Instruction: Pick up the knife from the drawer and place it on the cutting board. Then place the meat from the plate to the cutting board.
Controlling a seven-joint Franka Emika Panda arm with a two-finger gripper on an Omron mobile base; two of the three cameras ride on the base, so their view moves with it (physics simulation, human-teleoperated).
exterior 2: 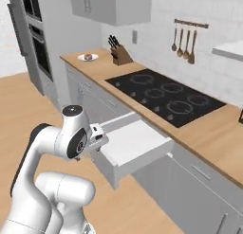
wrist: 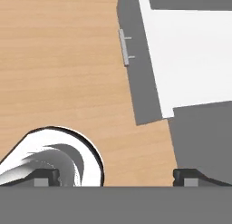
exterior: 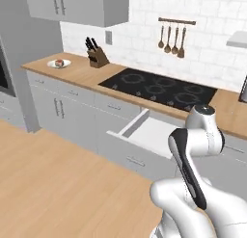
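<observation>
— Hanging by the open drawer, that gripper?

— It is hovering just off the drawer's front corner, looking down at the floor and the drawer's handle. Its fingertips are standing as wide apart as they go, and they are carrying nothing.

— And the knife?

— I am peering into the drawer and getting a plain white bottom; I cannot tell where the knife is lying in there. The meat is sitting on the plate, far off at the left end of the countertop, beyond the knife block and the cooktop.

— How are you expecting the knife to handle?

— I am guessing light and stiff, with a thin blade lying almost flush against the drawer floor. I would be closing across the handle, near its middle, so it is not tipping as it lifts. The blade looks too slim and slick to pinch.

— And the meat?

— Soft and probably slippery, I am thinking. Gripping across its narrow width, fingers reaching down to the plate, should be keeping it from sagging or sliding out.
</observation>
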